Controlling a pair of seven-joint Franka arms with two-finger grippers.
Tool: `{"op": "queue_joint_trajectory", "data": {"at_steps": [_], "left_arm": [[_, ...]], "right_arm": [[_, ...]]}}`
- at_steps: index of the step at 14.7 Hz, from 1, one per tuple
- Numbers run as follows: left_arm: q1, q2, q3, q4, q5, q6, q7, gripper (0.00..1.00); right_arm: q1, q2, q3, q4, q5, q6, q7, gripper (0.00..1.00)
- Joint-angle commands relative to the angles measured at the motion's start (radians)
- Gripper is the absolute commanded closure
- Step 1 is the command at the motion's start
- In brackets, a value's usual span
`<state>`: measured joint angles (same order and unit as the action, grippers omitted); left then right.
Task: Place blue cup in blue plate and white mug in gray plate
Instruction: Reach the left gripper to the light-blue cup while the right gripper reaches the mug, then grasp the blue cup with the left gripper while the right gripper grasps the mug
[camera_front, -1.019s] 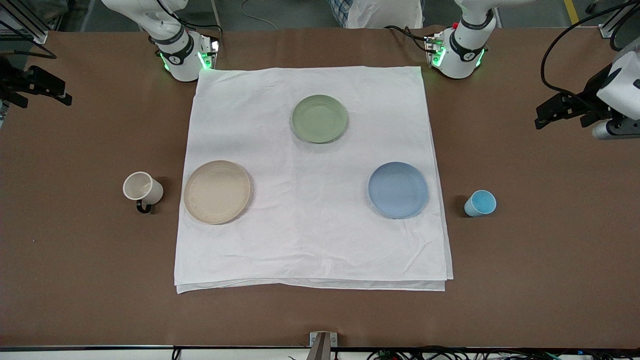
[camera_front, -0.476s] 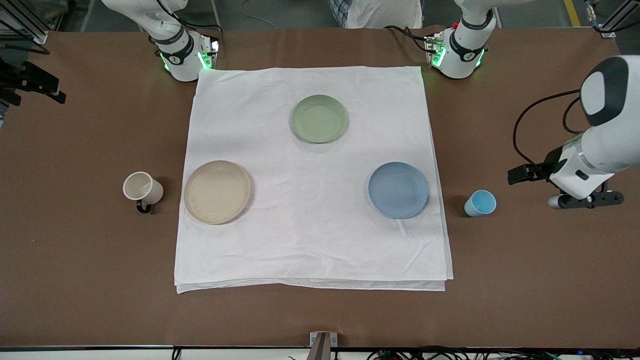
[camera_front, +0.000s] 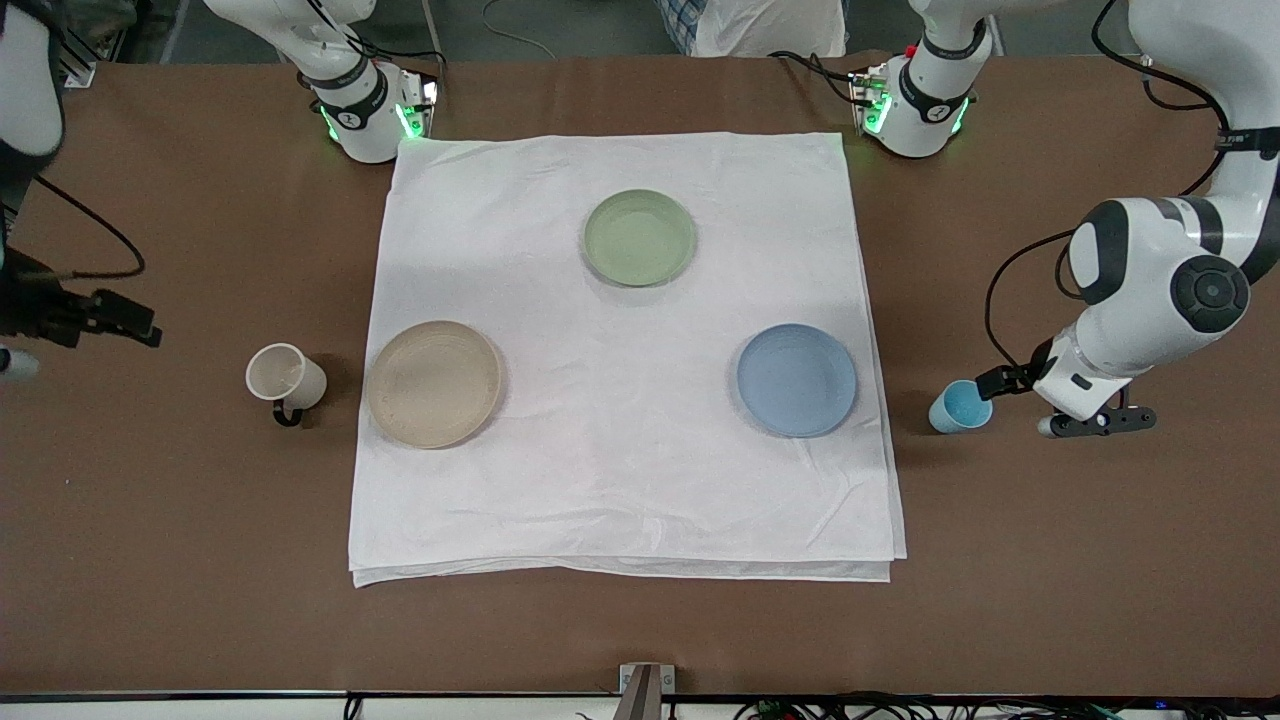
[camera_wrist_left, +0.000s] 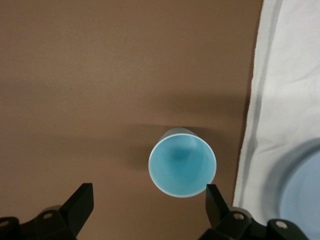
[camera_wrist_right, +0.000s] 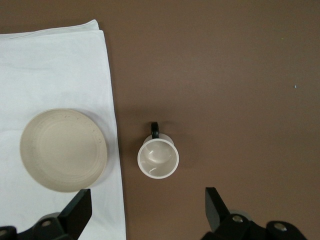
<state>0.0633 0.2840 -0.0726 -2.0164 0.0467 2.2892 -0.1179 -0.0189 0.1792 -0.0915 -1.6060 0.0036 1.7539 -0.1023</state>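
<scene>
Left gripper is low over the brown surface with its fingers spread wide apart — the blue cup stands upright and empty just ahead of the gap between them, nothing touching it. The cup sits on bare surface beside the white cloth, the blue plate close by on that cloth.

Right gripper hangs high, fingers also apart — the white mug stands upright ahead of them, well below, beside the gray plate on the cloth edge.
</scene>
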Motion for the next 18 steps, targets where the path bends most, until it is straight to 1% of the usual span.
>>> {"op": "queue_joint_trajectory", "data": {"at_steps": [1, 2, 5, 6, 7, 8, 9, 10, 12, 13, 14, 15, 16, 18], "left_arm": [[0.019, 0.046, -0.003, -0.053, 0.022, 0.135, -0.006, 0.08], [0.019, 0.066, -0.003, -0.062, 0.022, 0.175, -0.008, 0.12], [0.019, 0.127, -0.003, -0.07, 0.021, 0.254, -0.008, 0.24], [0.019, 0.142, -0.003, -0.07, 0.021, 0.269, -0.011, 0.3], [0.019, 0.153, -0.003, -0.07, 0.022, 0.282, -0.014, 0.42], [0.018, 0.155, -0.003, -0.07, 0.022, 0.282, -0.014, 0.66], [0.018, 0.152, -0.003, -0.07, 0.022, 0.282, -0.014, 0.87], [0.018, 0.147, -0.004, -0.07, 0.022, 0.279, -0.014, 1.0], [0.016, 0.127, -0.01, -0.07, 0.022, 0.271, -0.014, 1.0], [0.013, 0.11, -0.012, -0.07, 0.022, 0.26, -0.02, 1.0], [0.006, 0.087, -0.024, -0.07, 0.022, 0.237, -0.044, 1.0], [0.004, 0.058, -0.059, -0.068, 0.022, 0.199, -0.09, 1.0], [0.004, 0.031, -0.105, -0.062, 0.022, 0.155, -0.153, 1.0], [0.001, 0.0, -0.186, -0.054, 0.021, 0.093, -0.282, 1.0]], "right_arm": [[-0.006, 0.115, 0.007, 0.015, -0.013, 0.067, 0.007, 0.0], [-0.01, 0.146, 0.009, -0.009, -0.001, 0.111, 0.01, 0.0], [-0.004, 0.174, 0.009, -0.174, 0.018, 0.324, 0.042, 0.0], [-0.004, 0.186, 0.009, -0.225, 0.021, 0.394, 0.058, 0.0], [-0.001, 0.2, 0.009, -0.282, 0.025, 0.477, 0.062, 0.0], [-0.003, 0.209, 0.01, -0.332, 0.033, 0.548, 0.062, 0.0], [0.002, 0.217, 0.012, -0.385, 0.054, 0.626, 0.062, 0.0], [0.005, 0.227, 0.013, -0.426, 0.065, 0.685, 0.062, 0.0], [0.005, 0.252, 0.015, -0.439, 0.065, 0.702, 0.062, 0.01], [0.007, 0.256, 0.015, -0.442, 0.065, 0.694, 0.061, 0.05], [0.007, 0.256, 0.015, -0.442, 0.065, 0.684, 0.052, 0.17], [0.007, 0.255, 0.015, -0.44, 0.065, 0.659, 0.05, 0.33], [0.008, 0.253, 0.016, -0.434, 0.065, 0.632, 0.05, 0.52], [0.008, 0.249, 0.019, -0.425, 0.065, 0.613, 0.052, 0.87]]}}
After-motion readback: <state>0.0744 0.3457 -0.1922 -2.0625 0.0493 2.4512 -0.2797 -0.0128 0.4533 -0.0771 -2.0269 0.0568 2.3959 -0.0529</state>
